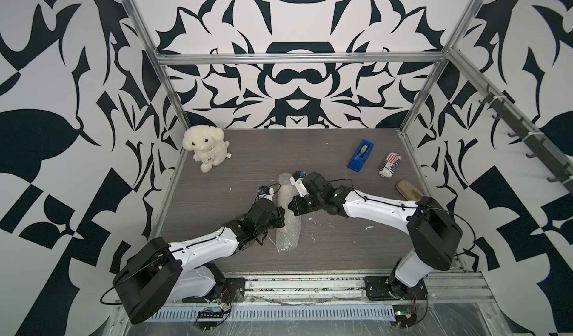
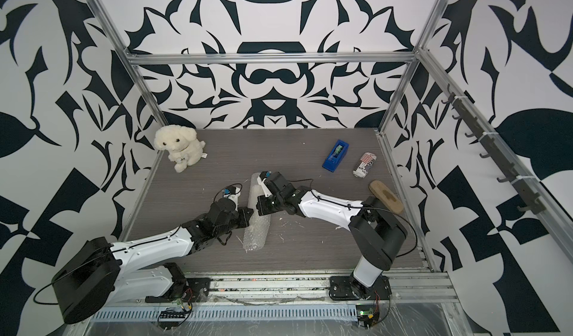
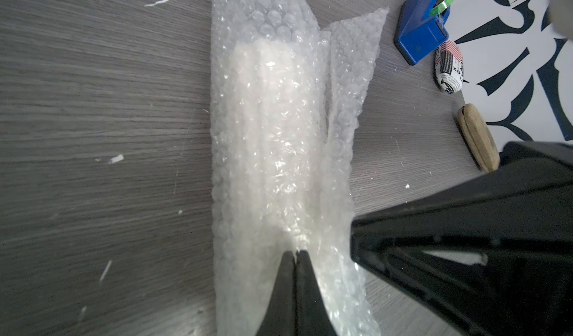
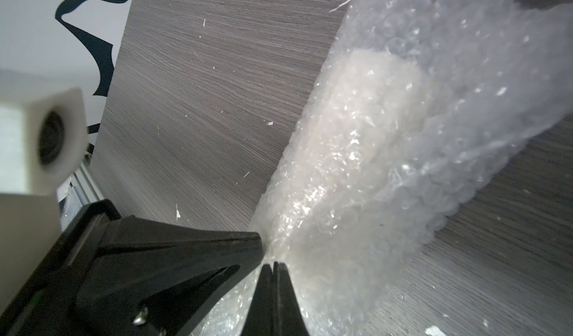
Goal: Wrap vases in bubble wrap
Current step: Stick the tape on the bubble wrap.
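The bubble wrap (image 1: pixel 288 225) lies as a long roll in the middle of the bench (image 1: pixel 310 151), one end pointing to the front edge and the other to the back edge. The cream-white vase (image 3: pixel 273 117) shows faintly through the clear layers, lying on its side inside the roll, with a loose flap of wrap beside it. The left gripper (image 3: pixel 296 253) is clenched at the roll's middle, a sliver of wrap pinched between its tips. The right gripper (image 4: pixel 274 264) meets it from the opposite side, jaws closed with the tips against the wrap; whether a fold is caught there cannot be told. A plush dog (image 1: pixel 204 146) sits at the back left corner. A blue tape dispenser (image 1: pixel 359 156), a printed can (image 1: pixel 390 163) and a wooden brush (image 1: pixel 409 190) lie near the right edge.
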{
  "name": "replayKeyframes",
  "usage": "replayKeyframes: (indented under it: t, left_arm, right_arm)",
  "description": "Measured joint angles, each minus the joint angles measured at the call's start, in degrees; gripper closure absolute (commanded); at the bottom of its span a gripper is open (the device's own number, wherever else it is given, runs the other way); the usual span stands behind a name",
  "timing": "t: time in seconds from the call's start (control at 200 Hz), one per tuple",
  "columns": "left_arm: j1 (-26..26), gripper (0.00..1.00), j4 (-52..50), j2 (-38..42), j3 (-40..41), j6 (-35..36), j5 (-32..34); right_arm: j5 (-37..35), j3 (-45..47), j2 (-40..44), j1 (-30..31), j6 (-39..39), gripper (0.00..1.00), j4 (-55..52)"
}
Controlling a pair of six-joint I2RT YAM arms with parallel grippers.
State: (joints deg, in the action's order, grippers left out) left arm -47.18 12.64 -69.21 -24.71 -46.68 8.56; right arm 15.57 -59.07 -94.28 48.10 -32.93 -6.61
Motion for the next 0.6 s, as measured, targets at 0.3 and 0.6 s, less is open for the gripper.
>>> replayKeyframes:
  t: [0.3, 0.6]
  left_arm:
    - [-0.09, 1.0, 0.09, 0.02, 0.0, 0.0, -0.42]
    - [-0.09, 1.0, 0.13, 0.02, 0.11, 0.02, -0.28]
  right_arm:
    - [-1.25, 2.67, -0.79, 0.02, 1.88, 1.0, 1.77]
    - [-3.37, 3.82, -1.36, 1.31, 4.35, 1.0, 5.62]
